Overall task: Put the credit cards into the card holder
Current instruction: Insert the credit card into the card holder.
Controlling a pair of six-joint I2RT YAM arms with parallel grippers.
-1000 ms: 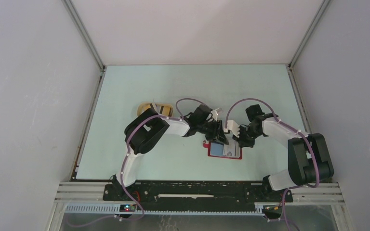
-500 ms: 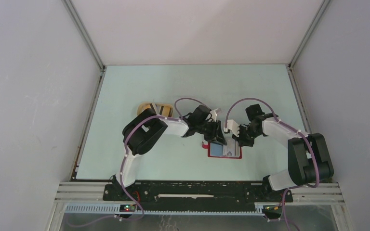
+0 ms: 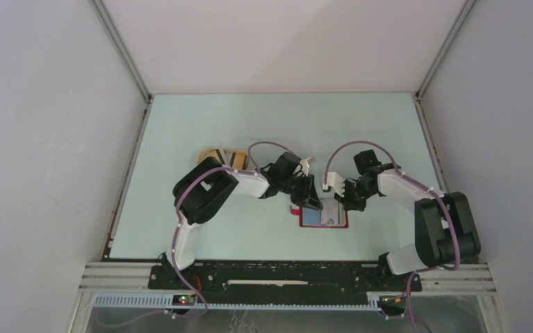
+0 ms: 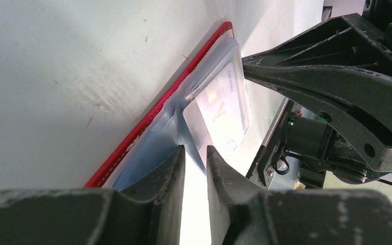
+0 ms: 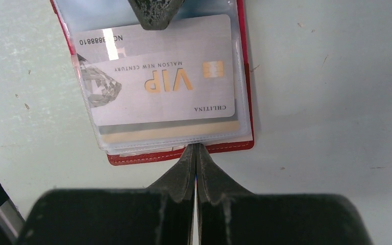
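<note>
The left gripper (image 4: 194,163) hangs low over the counter with its two dark fingers a narrow slit apart. The lip of a pale blue clear plastic pocket (image 4: 184,120) runs down into that slit, and I cannot tell whether the fingers pinch it or merely flank it. The right gripper (image 5: 195,153) is clenched, its fingers pressed flat together with nothing between them. Its tip touches the right stitched edge of the flat red folding card holder (image 5: 143,155), which I read as bracing it.

The card holder lies open and flat on the pale green counter (image 5: 326,102), between the two grippers, with its long axis running left to right across the robot. Inside the pocket sits a white-silver plastic credit card (image 5: 158,87) with gold VIP lettering and a diamond picture. Its long axis runs across the holder's and crosswise to the right gripper's fingers. Beneath it a tan-yellow card (image 5: 173,132) shows only as a strip along the right side.

The two grippers face each other across the card's short axis, the left at the left edge and the right at the right edge. The left gripper is the one at the pocket, so any last seating of the card probably falls to it.

Which side the pocket's mouth is on, and whether the card is fully home, are hard to make out. The holder's left edge is cut off in the right wrist view. A tan oval shallow dish (image 3: 215,153) sits well apart, half hidden behind the left arm, and its contents cannot be read.
</note>
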